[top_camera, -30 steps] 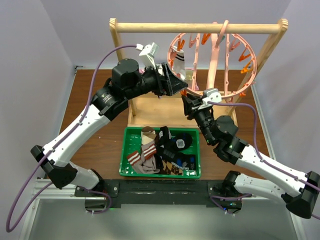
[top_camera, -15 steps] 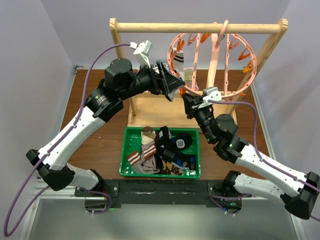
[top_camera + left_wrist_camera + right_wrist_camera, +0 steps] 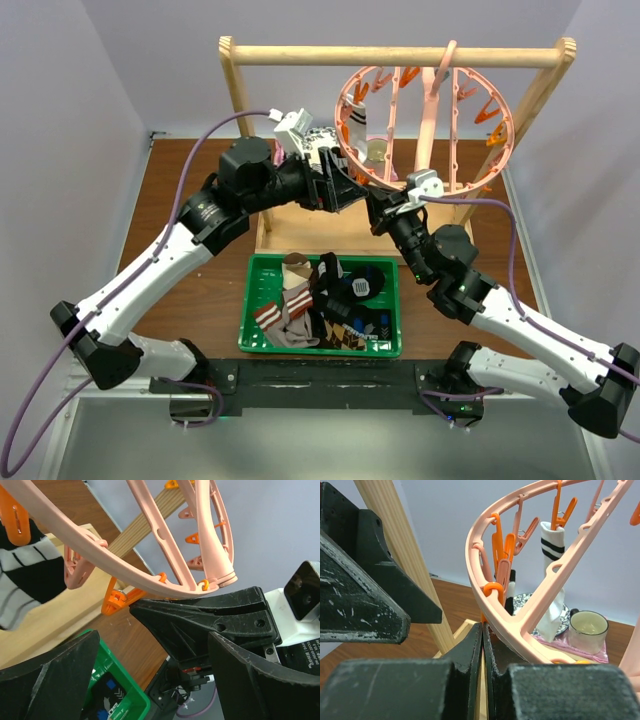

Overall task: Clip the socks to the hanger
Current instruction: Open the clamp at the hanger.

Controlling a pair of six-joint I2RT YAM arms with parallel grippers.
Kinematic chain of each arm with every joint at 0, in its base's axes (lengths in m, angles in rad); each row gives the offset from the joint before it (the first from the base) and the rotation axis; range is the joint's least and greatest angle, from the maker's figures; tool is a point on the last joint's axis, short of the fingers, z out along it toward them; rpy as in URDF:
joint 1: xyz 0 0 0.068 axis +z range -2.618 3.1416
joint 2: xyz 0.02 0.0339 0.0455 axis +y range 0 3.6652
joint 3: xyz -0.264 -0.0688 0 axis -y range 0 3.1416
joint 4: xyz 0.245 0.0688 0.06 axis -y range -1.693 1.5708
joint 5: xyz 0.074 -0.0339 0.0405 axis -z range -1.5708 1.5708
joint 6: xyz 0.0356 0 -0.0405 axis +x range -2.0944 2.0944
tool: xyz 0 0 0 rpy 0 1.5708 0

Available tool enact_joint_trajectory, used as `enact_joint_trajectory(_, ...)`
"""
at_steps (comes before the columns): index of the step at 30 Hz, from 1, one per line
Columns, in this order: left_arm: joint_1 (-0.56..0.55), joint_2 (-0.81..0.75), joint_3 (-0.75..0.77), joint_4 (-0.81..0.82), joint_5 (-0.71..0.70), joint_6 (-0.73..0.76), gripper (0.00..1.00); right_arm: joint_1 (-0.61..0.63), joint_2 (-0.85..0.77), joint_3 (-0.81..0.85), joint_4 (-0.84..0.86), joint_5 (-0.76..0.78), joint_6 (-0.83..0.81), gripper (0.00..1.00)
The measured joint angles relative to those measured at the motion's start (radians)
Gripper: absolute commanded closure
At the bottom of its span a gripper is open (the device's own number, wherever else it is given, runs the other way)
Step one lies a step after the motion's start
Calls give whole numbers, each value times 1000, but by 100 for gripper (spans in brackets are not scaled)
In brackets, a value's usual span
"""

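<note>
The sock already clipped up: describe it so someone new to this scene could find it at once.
Start at the wooden rack at the back of the table; the round pink hanger hangs from its top bar. On the left of its rim in the top view hangs a white sock with dark stripes. A black and white striped one hangs beside it; the other socks lie in the green bin.
</note>
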Motion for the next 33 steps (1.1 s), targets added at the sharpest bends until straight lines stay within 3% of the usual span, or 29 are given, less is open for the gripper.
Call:
enact_joint_trajectory(17,-33,152,80,100,42,33,6,0,-7,0,-8,-7,21,96)
enact_joint_trajectory(24,-35,179,97,116,43,60,27,-3,-7,0,-11,-7,28,96)
enact_joint_trajectory(33,-40,186,97,133,42,79,38,-5,-23,-1,-26,-22,40,94)
